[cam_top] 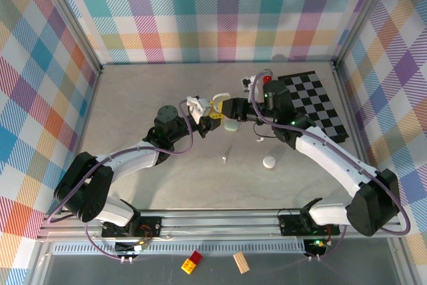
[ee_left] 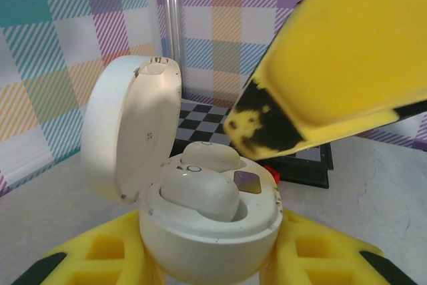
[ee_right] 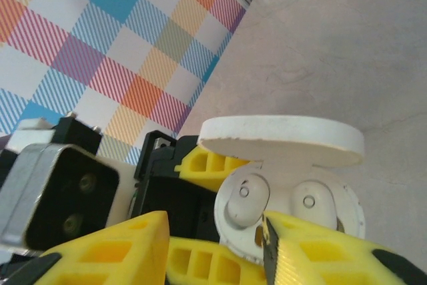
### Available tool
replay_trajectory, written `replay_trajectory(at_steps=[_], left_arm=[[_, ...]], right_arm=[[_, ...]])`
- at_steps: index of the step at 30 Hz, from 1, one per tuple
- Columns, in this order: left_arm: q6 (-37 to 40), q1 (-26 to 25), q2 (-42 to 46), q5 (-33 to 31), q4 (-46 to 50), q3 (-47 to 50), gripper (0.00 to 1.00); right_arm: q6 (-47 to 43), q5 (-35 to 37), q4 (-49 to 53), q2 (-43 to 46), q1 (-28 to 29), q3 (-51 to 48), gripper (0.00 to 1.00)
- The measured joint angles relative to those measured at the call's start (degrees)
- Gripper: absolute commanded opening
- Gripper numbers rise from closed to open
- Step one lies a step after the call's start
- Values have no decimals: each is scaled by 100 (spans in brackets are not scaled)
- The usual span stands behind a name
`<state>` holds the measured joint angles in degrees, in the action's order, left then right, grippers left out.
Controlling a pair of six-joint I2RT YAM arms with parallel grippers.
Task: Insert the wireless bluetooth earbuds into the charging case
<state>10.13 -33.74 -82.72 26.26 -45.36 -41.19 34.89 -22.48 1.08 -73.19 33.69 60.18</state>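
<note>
Currently left gripper (ee_left: 210, 265) pinches charging case (ee_left: 207, 231) by base, lower centre of left wrist view, steadying it with lid (ee_left: 127, 125) open. Two white earbuds (ee_left: 200, 191) sit in wells. Right gripper (ee_right: 213, 221) spread, empty, just above case, probably pressing buds home.

Pastel plaid is being shown by the walls (cam_top: 200, 11); black-and-white checks by the checkerboard (cam_top: 313, 101). Cream-white is being noted on the charging case (ee_left: 200, 238) and earbuds (ee_left: 200, 195); yellow, black-tipped, on the left gripper's fingers (ee_left: 73, 255).
</note>
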Motion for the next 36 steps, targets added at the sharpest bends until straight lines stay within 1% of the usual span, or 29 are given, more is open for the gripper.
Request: replay_trajectory(at_steps=[2,6,9,17,25,29,36], left_arm=[[0,0,0,2,-4,0,30],[76,0,4,39,17,0,31],[195,0,31,157,103,0,30],[426,0,258,487,492,0,31],[518,0,297,691,741,0,31],[503,0,297,686,761,-2,31],[315,0,297,542,761,-2,30]], right_arm=[[-72,-50,-17,210,0,-120,48],[-179,-68,-13,549,-4,-245,52],[-280,-52,-37,638,-46,-227,53],[-535,-61,55,162,-107,393,56],[-638,-81,214,-55,-111,564,59],[-710,-105,461,-127,-111,595,59],[-719,-227,533,-120,-118,595,60]])
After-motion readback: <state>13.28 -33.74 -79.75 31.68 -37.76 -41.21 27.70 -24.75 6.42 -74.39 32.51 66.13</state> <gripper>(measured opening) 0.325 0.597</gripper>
